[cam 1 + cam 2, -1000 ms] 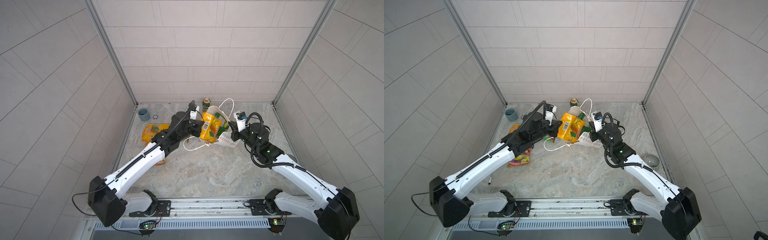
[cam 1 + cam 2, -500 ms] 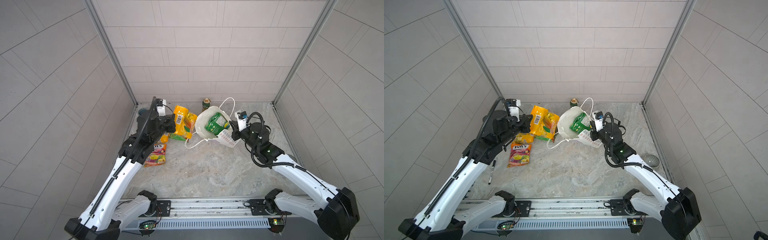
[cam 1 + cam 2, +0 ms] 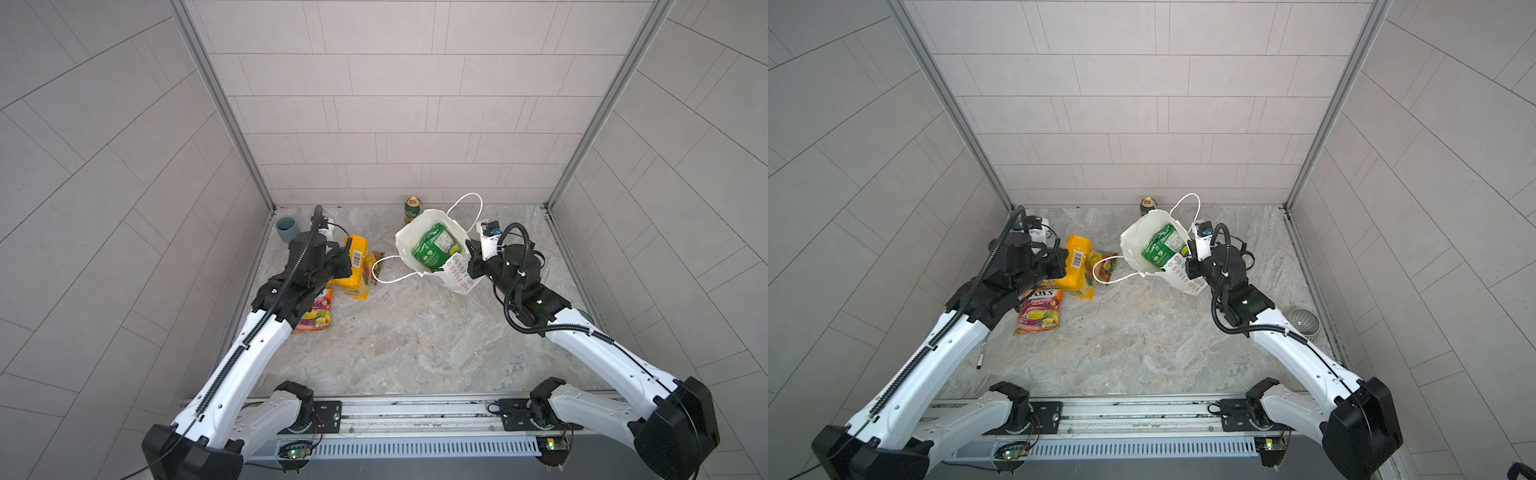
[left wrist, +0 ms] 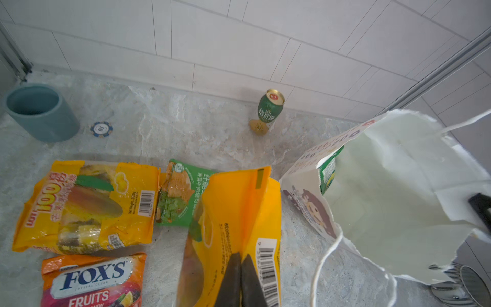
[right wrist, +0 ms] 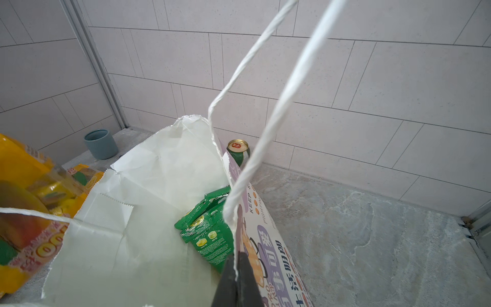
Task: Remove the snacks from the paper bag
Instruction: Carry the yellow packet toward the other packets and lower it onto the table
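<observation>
Counting left to right: FOX'S packet (image 4: pixel 93 279) and 100 packet (image 4: pixel 85 204) flat on the table (image 3: pixel 415 340); my left claw (image 4: pixel 240 259) clenched on a yellow packet (image 4: pixel 233 212) beside them; paper bag (image 5: pixel 159 186), green packet (image 3: pixel 434 249) inside; my right claw (image 5: pixel 236 255) clenched on its rim.

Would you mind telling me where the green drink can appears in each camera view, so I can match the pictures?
In a top view: the green can stands at the back wall, just behind the paper bag.
In a top view: same spot, behind the bag.
Left wrist: upright by the back wall, between the grey-blue cup and the bag.
Right wrist: showing past the bag's far rim.
Shared landmark: the paper bag.
</observation>
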Controlling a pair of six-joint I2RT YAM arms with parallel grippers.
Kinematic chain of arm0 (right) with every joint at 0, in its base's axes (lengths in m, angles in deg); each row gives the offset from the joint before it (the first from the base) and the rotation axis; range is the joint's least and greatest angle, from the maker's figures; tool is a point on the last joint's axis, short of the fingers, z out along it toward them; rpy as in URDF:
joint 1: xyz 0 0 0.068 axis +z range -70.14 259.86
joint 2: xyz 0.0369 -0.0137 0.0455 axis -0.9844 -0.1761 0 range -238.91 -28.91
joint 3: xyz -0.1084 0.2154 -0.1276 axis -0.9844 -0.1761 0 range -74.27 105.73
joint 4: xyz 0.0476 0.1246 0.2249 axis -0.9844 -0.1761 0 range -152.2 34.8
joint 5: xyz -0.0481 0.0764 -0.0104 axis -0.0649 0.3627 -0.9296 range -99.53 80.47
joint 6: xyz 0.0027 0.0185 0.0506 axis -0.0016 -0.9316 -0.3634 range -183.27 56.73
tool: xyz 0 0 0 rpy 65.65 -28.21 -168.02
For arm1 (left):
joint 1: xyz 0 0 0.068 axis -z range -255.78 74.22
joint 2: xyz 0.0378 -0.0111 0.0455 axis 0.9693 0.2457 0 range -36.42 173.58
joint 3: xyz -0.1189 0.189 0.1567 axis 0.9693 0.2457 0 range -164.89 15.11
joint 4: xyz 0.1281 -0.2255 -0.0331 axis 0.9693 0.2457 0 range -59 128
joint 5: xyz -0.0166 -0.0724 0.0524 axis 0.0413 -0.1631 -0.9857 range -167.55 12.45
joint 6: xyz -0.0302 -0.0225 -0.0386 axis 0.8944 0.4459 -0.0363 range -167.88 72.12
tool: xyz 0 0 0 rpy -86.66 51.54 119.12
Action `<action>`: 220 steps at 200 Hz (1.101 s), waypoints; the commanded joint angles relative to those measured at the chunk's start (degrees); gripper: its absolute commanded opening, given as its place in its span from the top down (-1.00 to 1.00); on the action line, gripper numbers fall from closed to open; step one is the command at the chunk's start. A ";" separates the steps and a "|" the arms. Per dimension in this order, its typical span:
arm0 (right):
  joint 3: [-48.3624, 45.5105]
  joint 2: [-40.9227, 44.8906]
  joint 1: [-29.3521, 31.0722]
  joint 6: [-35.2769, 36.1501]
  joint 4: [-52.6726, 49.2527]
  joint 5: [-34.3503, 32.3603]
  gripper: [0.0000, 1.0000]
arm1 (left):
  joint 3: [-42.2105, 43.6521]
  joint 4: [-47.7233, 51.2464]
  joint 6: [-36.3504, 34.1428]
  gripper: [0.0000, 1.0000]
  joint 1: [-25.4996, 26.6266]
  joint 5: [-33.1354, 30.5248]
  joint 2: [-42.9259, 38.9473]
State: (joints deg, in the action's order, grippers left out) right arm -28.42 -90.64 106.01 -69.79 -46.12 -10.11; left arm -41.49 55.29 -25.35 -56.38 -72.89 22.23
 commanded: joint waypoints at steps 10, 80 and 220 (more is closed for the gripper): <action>0.54 1.09 -0.40 -1.21 -1.99 -1.27 1.00 | 5.39 -8.87 3.76 1.00 -0.06 0.17 -0.80; 0.47 0.52 -0.84 -1.32 -1.87 -1.35 1.00 | 10.85 -14.14 9.96 1.00 0.02 2.35 2.13; 0.47 0.69 -1.39 -1.31 -1.92 -1.53 1.00 | 13.78 -11.06 15.25 1.00 -1.19 5.06 9.33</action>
State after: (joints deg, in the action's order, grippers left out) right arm -28.42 -90.54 104.92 -70.41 -46.43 -10.55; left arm -26.23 40.30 -5.99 -56.60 -65.59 29.40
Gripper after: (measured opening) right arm 0.047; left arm 0.047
